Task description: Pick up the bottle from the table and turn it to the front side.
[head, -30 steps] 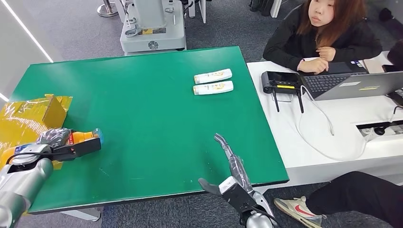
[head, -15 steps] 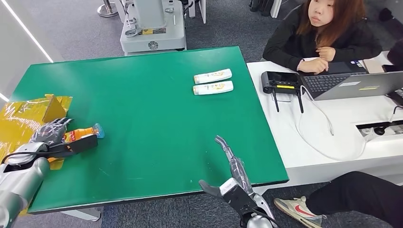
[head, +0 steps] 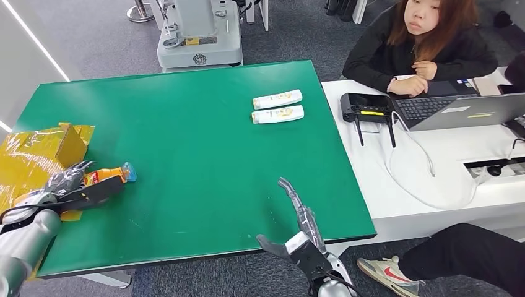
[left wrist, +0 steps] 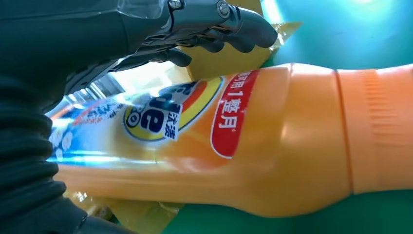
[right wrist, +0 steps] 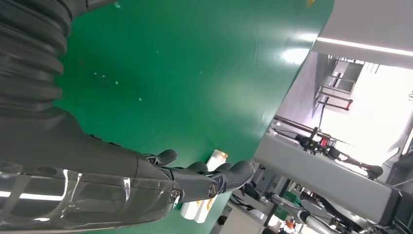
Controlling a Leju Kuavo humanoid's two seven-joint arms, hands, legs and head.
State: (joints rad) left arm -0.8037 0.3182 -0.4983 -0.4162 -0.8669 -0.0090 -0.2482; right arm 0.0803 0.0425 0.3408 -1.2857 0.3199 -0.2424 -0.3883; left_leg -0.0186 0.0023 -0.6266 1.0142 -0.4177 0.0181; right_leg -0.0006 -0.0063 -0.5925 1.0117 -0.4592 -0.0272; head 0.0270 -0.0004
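The orange bottle (head: 106, 175) lies on its side on the green counter (head: 204, 154), near the counter's left edge, with its blue cap pointing toward the middle. Its other end lies just beside some crinkly yellow wrapping (head: 28, 158). The left robot hand (head: 71, 187) is around the bottle now: in the left wrist view the dark fingers (left wrist: 234, 30) curve over one side of the bottle and the thick thumb sits on the other side. I cannot tell if the robot hand is squeezing it tight or only touching it. The bottle seems to rest on the counter, so I think the picking up is not done yet. The label with the yellow ring and the red patch shows in the left wrist view (so the front may already face that camera, but I am not sure). What is left, I think, is to close firmly, lift the bottle, and turn it so the front faces out. The right robot hand (head: 297, 232) hovers at the near edge of the counter with its fingers spread apart, holding nothing. Two small white bottles (head: 278, 106) lie side by side farther back on the counter. A person (head: 427, 43) sits at a white desk (head: 446, 154) beside it with a laptop (head: 458, 110).
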